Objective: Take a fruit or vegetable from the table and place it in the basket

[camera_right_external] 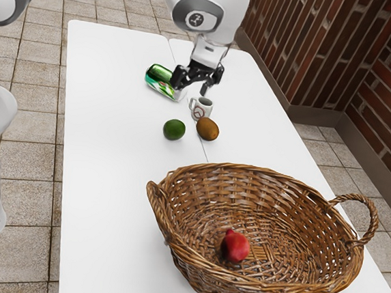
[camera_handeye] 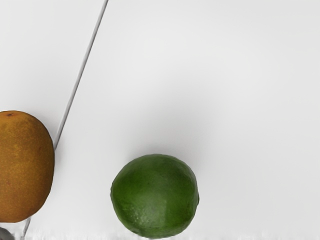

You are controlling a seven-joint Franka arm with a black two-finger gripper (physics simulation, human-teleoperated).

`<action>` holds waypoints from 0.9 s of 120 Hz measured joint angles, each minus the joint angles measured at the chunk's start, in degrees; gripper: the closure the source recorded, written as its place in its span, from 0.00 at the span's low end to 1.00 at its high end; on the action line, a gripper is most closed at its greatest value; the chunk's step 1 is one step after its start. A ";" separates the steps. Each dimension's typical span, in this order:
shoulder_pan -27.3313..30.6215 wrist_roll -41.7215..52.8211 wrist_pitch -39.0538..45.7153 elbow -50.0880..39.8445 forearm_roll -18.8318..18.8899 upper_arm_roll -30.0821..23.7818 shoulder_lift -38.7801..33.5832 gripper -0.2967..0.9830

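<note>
My gripper is raised above the table with its fingers apart and nothing between them. In the exterior view it appears just above the mug and beside the can. A green lime lies on the table, with a brown oval fruit close by. The wrist view has the lime whole, and part of the brown fruit beside it. Toward the exterior view's bottom stands the wicker basket, holding a red fruit.
A small white mug stands right behind the brown fruit. The green can lies on its side near the gripper. The basket's looped handle sticks out toward the exterior view's right, over the white table's edge.
</note>
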 joint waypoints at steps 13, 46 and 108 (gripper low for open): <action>-0.36 1.01 0.69 -4.17 -0.19 0.35 -2.66 0.23; -2.22 2.68 4.96 -7.91 -0.45 0.43 -0.56 0.23; -2.12 4.23 10.14 -9.83 -1.19 3.46 2.81 0.23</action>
